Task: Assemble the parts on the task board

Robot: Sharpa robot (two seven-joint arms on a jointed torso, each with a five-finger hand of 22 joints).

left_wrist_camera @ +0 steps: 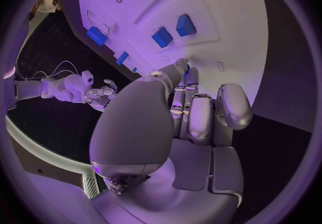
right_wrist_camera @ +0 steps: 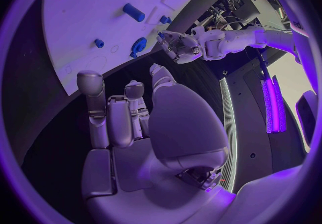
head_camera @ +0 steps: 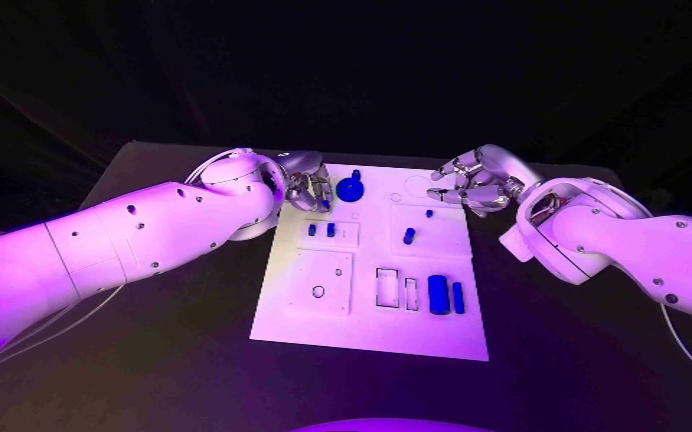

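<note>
My left hand [head_camera: 303,190] hovers at the far left corner of the task board [head_camera: 368,327], its fingertips just beside a round blue part [head_camera: 353,190] that stands near the board's far edge. From above I cannot tell whether the fingers touch that part. My left wrist view places the fingertips [left_wrist_camera: 182,68] against a small sliver of blue, with the fingers drawn together; whether they pinch it is not resolved.

My right hand [head_camera: 476,184] hangs over the far right corner of the board, fingers apart and holding nothing. A small blue peg [head_camera: 428,214] stands on the board just near of this hand, and a second short blue piece [head_camera: 408,236] lies nearer still.

The head view lays out the remaining parts: two small blue blocks [head_camera: 320,230] toward the left of the board and two long blue bars [head_camera: 446,295] toward its near right. The right wrist view adds the open right hand [right_wrist_camera: 127,127] from behind, with the left hand [right_wrist_camera: 180,47] beside the round blue part [right_wrist_camera: 138,46].
</note>
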